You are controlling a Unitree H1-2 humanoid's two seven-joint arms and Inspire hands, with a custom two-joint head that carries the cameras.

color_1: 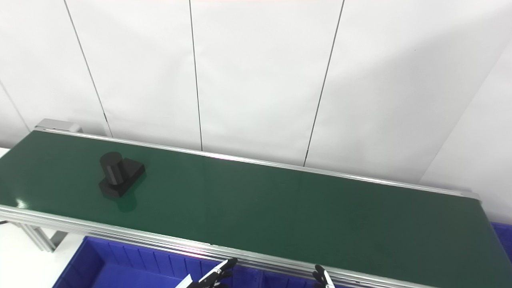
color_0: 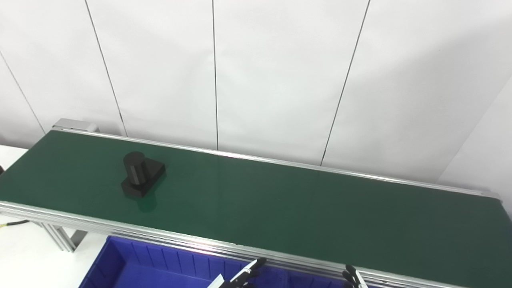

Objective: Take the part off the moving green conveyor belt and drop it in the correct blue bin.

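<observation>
A black part [color_0: 141, 175], an upright cylinder on a flat rectangular base, rides on the green conveyor belt [color_0: 280, 200] near its left end; it also shows in the right eye view [color_1: 119, 176]. A blue bin [color_0: 140, 268] sits below the belt's near rail. Only the fingertips of my left hand [color_0: 245, 274] rise above the bottom edge over the bin; they are stretched out and hold nothing. A few fingertips of my right hand [color_0: 352, 277] show at the bottom edge by the near rail. Both hands are far from the part.
Aluminium rails [color_0: 180, 238] run along both long sides of the belt. A white panelled wall [color_0: 256, 80] stands behind it. The corner of a second blue bin [color_1: 504, 236] shows past the belt's right end. A frame leg [color_0: 64, 240] stands at lower left.
</observation>
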